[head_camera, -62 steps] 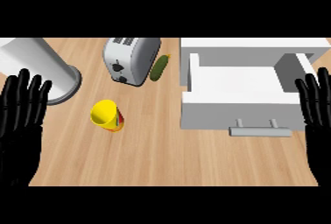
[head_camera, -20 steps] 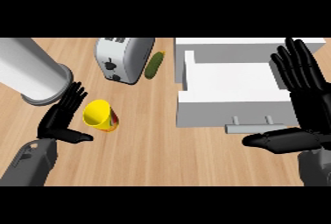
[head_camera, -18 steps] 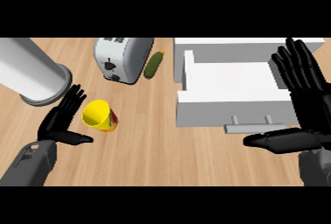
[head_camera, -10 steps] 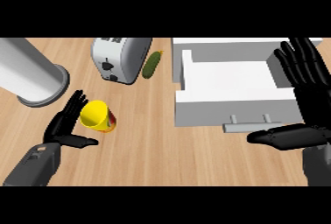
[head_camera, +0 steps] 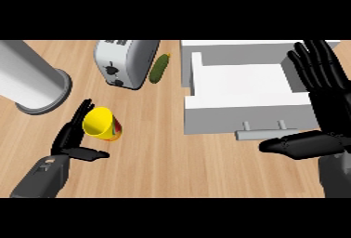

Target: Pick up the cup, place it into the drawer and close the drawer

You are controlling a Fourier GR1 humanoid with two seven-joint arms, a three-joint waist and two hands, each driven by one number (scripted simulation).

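A: We start at the left hand (head_camera: 74, 135). It comes in low at the left with its fingers straight and held together and its thumb stuck out sideways beneath them. It is open and grips nothing.

B: And the cup (head_camera: 103, 124)?

A: We see it just beside those fingers, on their right. It is yellow with a red and orange band lower down, standing on the worktop (head_camera: 158, 158) with its mouth tilted toward us. From this steep angle we cannot tell whether the fingers touch it or stop just short.

B: We note the right hand (head_camera: 320, 102) next.

A: Its fingers are straight and spread, raised at the far right, with the thumb pointing left below. It is open and carries nothing. It overlaps the right side of the drawer (head_camera: 241, 86).

B: The drawer itself?

A: It is white, pulled open, with a pale interior. Its grey handle (head_camera: 264, 134) sits on the near front, close to the right thumb.

B: Farther out?

A: We log a toaster (head_camera: 125, 62) behind the cup, a green cucumber (head_camera: 159, 69) lying just right of the toaster, and a large grey cylinder (head_camera: 31, 79) at the far left.
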